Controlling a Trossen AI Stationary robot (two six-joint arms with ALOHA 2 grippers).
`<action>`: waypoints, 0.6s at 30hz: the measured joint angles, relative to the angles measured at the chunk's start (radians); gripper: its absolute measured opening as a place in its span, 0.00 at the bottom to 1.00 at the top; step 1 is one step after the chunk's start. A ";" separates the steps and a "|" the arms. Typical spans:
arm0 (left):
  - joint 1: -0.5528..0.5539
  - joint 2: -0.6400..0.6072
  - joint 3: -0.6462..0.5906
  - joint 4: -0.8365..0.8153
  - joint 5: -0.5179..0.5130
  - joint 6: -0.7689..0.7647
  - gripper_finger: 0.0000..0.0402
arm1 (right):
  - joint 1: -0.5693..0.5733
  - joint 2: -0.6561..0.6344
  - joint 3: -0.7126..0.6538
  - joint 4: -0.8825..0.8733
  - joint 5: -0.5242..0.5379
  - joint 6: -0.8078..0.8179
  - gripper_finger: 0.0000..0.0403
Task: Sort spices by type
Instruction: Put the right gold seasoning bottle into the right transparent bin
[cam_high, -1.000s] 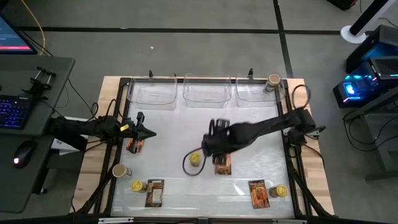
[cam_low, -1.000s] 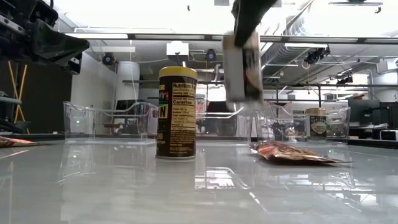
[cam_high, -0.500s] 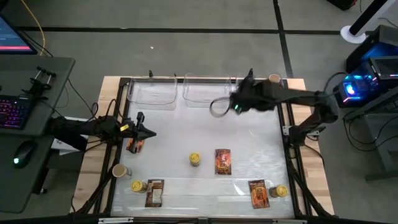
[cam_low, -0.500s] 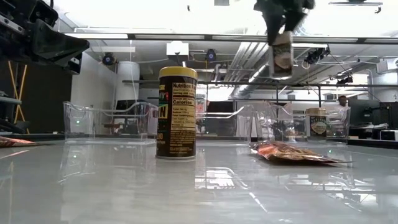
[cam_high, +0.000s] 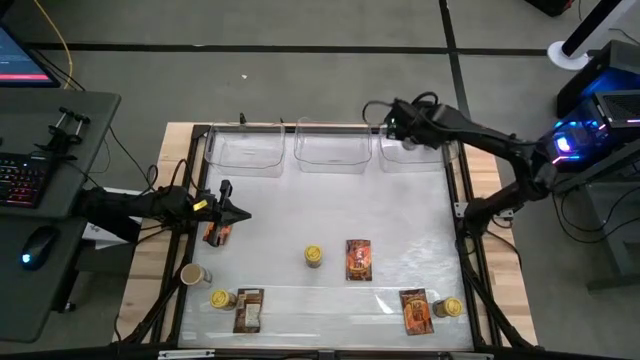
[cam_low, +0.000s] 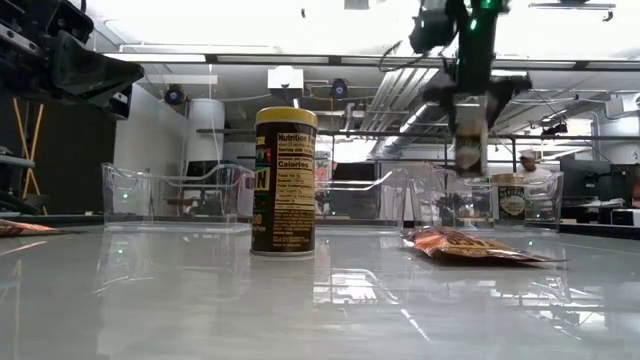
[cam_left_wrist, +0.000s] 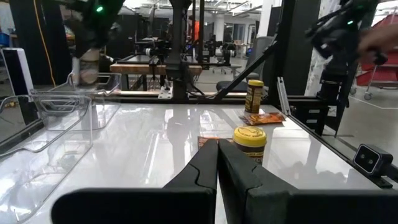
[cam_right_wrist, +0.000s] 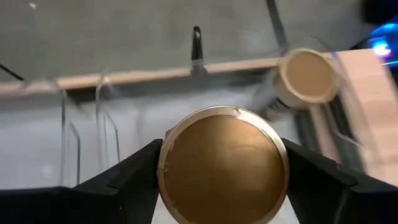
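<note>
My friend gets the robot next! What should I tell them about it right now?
Right gripper: shut on a tan-lidded jar, held over the right-hand clear bin at the table's far edge.
Left gripper: shut, holding nothing, waiting at the left side of the table.
Done: one tan-lidded jar already sits in that bin.
Left: drop the held jar; then sort the yellow-lidded jar mid-table, the packet beside it, and the jars and packets along the near and left edges. The other two bins hold nothing yet.

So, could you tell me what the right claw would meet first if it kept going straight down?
Probably the floor of the rightmost clear bin, beside the tan-lidded jar already inside; the right claw holds another jar above it.
</note>
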 joint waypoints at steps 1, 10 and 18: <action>0.000 0.000 0.000 0.000 0.000 0.000 0.00 | -0.031 0.000 -0.022 0.051 -0.018 -0.030 0.69; 0.000 0.000 0.000 0.000 0.000 0.000 0.00 | -0.256 0.001 -0.163 0.253 -0.169 -0.233 0.69; 0.000 0.000 0.000 0.000 0.000 0.000 0.00 | -0.312 0.006 -0.168 0.327 -0.235 -0.348 0.69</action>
